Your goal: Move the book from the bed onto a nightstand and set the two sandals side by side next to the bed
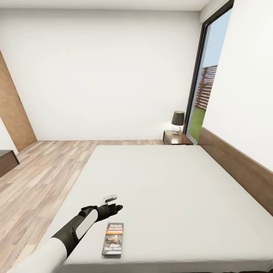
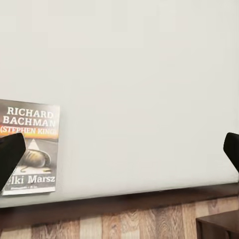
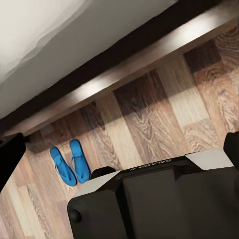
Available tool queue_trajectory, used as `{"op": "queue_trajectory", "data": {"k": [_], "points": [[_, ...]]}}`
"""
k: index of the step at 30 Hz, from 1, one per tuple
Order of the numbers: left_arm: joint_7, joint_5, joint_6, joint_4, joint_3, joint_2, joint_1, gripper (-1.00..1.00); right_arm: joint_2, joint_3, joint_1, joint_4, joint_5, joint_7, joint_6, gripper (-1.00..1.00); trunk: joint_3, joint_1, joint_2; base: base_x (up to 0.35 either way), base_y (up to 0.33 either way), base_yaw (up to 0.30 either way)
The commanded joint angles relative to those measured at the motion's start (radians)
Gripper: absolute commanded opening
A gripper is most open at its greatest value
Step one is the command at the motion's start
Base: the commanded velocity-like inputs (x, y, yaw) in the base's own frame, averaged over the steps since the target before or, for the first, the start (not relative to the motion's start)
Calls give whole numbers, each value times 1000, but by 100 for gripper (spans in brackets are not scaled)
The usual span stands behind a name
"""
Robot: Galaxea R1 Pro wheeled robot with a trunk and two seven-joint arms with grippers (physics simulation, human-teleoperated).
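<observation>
The book [image 1: 113,238] lies flat near the front edge of the bed [image 1: 170,182], its cover with white "RICHARD BACHMAN" lettering facing up. My left gripper [image 1: 113,203] hovers open over the mattress, just behind and left of the book. In the left wrist view the book [image 2: 30,147] sits beside one dark fingertip [image 2: 10,154], with nothing between the fingers. A nightstand [image 1: 177,137] stands at the bed's far corner. Two blue sandals [image 3: 69,162] lie side by side on the floor by the bed's dark frame [image 3: 124,55]. My right gripper [image 3: 119,154] is open and empty above the floor.
A lamp [image 1: 177,121] stands on the nightstand beside a tall window [image 1: 206,83]. A dark dresser corner [image 1: 5,161] shows at the left over the wood floor [image 1: 45,167]. My black base [image 3: 149,199] stands near the sandals. A dark furniture corner [image 2: 219,224] sits past the bed's edge.
</observation>
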Motion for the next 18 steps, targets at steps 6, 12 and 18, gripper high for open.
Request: {"op": "queue_trajectory", "data": {"k": [6, 12, 18], "points": [[6, 9, 1, -2, -5, 1, -1, 100, 0, 0, -1, 3, -8, 5, -2, 100, -2, 1, -2, 306, 0, 0], [6, 9, 1, -2, -5, 1, -1, 100, 0, 0, -1, 2, -8, 5, -2, 100, -2, 1, -2, 139, 0, 0], [6, 9, 1, -2, -5, 1, -1, 100, 0, 0, -1, 3, -8, 5, -2, 100, -2, 1, -2, 156, 0, 0]]}}
